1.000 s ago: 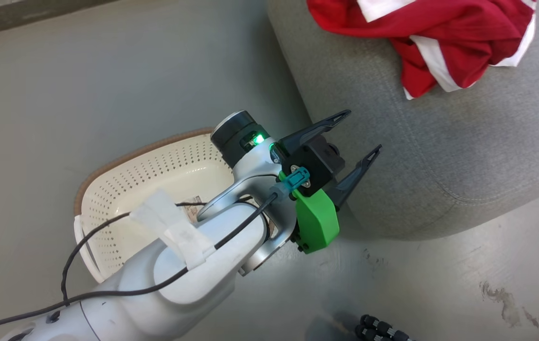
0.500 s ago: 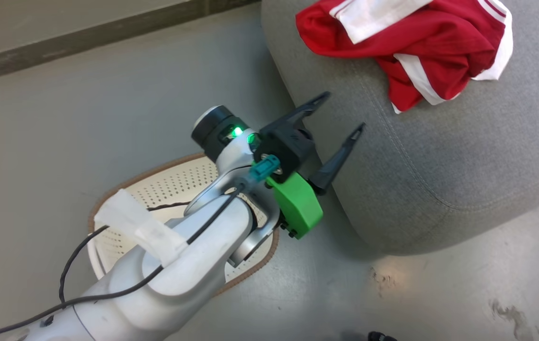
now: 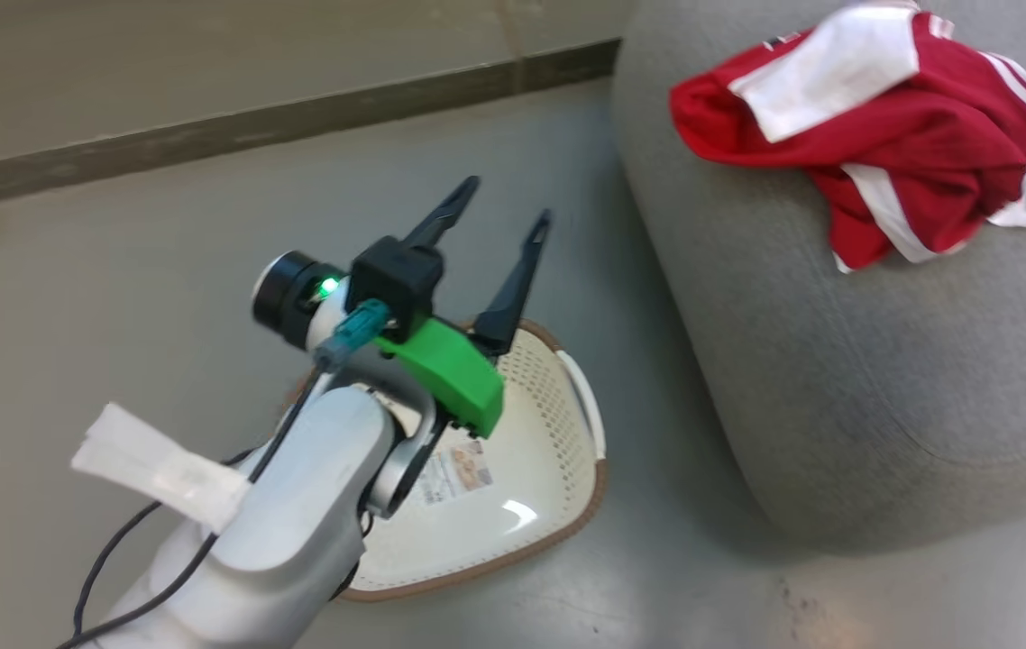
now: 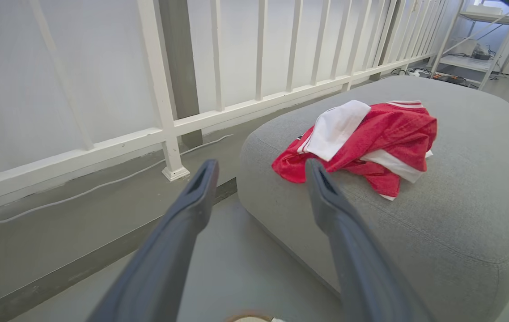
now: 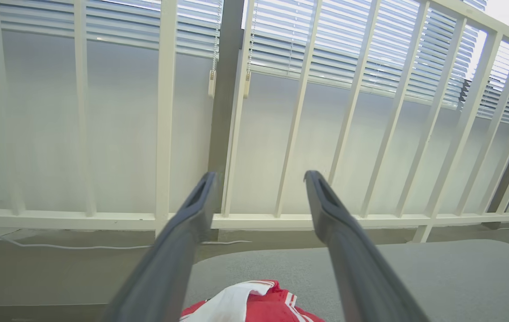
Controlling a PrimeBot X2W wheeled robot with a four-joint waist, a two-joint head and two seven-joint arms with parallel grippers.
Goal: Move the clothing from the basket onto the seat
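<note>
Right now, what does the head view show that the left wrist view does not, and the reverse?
Head view: the inside of the basket, with a paper label. Left wrist view: a white railing in the background. Both: the red and white clothing lying on the grey seat, and the open, empty left fingers.

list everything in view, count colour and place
red and white fabric clothing: one heap, red with white panels, on the seat
rounded grey upholstered seat: one, grey, on the floor, right
perforated cream plastic basket: one, cream with brown rim, floor beside the seat
paper label: one, pale, inside the basket
white barred railing: one, white, behind the seat
left gripper: one, dark, open above the basket
right gripper: one, dark, open above the clothing
</note>
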